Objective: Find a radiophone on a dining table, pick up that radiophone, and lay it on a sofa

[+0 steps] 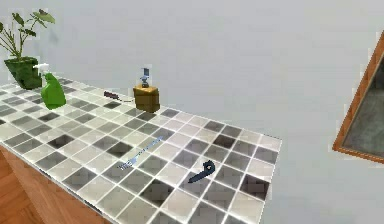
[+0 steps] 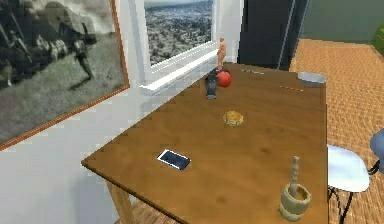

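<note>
You cannot tell how the jaws stand, nor where the radiophone lies from them. In the arm side view the radiophone (image 2: 173,158) lies flat on the wooden bench (image 2: 260,150), well left of the mortar (image 2: 294,197) and higher in the picture. The forward view gives you another, tiled bench (image 1: 100,140) carrying a green spray bottle (image 1: 52,90), a soap dispenser (image 1: 147,92) and a potted plant (image 1: 22,50).

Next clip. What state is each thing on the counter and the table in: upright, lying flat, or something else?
Phone: lying flat on the wooden table, dark face up.
Pestle: standing in its mortar.
Green spray bottle: upright on the tiled counter.
Pump dispenser: upright.
Dark utensil: lying flat.
Potted plant: upright.
</note>
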Motion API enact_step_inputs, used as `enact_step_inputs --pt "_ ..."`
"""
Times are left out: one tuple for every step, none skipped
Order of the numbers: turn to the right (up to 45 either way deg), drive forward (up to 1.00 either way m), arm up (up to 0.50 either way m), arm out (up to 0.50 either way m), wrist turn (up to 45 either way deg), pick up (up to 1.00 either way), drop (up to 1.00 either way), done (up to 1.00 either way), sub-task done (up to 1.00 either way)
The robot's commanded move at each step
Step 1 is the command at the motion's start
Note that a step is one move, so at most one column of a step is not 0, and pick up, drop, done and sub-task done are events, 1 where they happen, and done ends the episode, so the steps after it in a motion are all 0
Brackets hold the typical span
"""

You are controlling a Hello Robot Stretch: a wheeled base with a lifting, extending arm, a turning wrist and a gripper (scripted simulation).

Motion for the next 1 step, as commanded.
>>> enact_step_inputs --pt "0.0 0.0 0.5 0.0 0.0 0.0 0.0 0.0 0.0"
